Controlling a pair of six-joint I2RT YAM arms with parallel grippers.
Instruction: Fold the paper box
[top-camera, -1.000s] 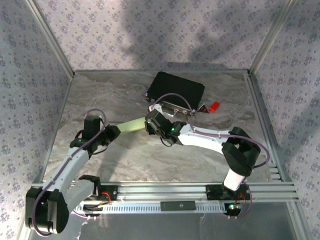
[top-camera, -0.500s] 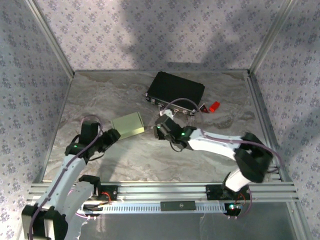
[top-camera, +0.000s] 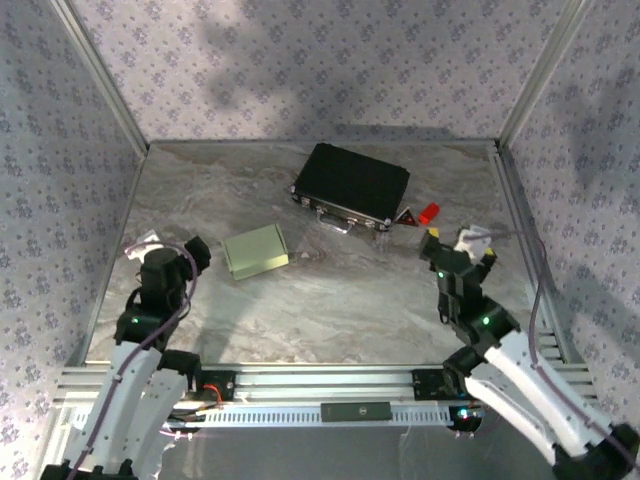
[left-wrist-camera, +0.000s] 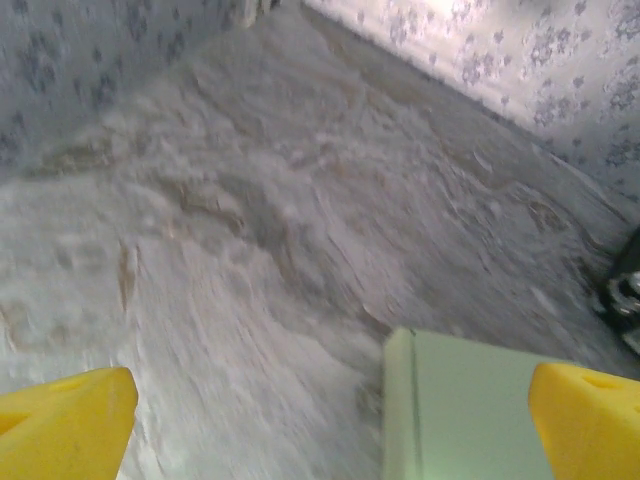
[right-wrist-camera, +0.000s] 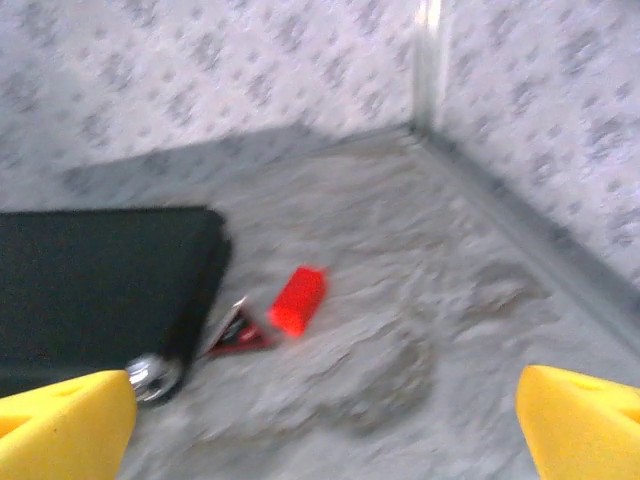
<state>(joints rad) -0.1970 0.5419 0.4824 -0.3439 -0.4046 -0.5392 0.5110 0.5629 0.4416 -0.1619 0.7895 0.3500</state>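
The box (top-camera: 255, 251) lay closed just right of the left gripper (top-camera: 168, 248), its long axis crosswise. The right gripper (top-camera: 460, 243) was well apart. Both were spread wide and empty.

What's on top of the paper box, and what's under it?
Nothing on top: the paper box shows a bare green lid. Under it is the table. The closed lid covers its inside, so that cannot be seen.

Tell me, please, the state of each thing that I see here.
paper box: folded into a box, lying flat, held by nothing
black case: shut, lying flat
red piece: loose beside the black case
left gripper: open, empty
right gripper: open, empty
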